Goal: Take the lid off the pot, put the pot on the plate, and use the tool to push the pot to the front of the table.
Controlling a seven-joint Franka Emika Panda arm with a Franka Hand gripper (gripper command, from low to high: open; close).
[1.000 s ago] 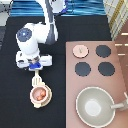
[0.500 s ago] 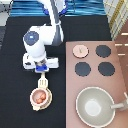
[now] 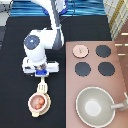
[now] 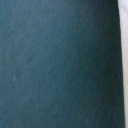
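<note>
My gripper (image 3: 43, 75) held the tool (image 3: 43, 86) w/ head at the pot (image 3: 38, 102), already on plate (image 3: 31, 111); lid (image 3: 80, 50) sat on stove.

a pinkish-brown stove counter (image 3: 120, 67) fills the exterior view's right side, well apart from the gripper (image 3: 42, 74), which hangs left of it at mid-height. three black burners show bare on the counter: one (image 3: 102, 51) toward the top right and two side by side below, (image 3: 82, 68) and (image 3: 106, 68). near the bottom sits a large grey-beige sink basin, its faucet at the right.
</note>
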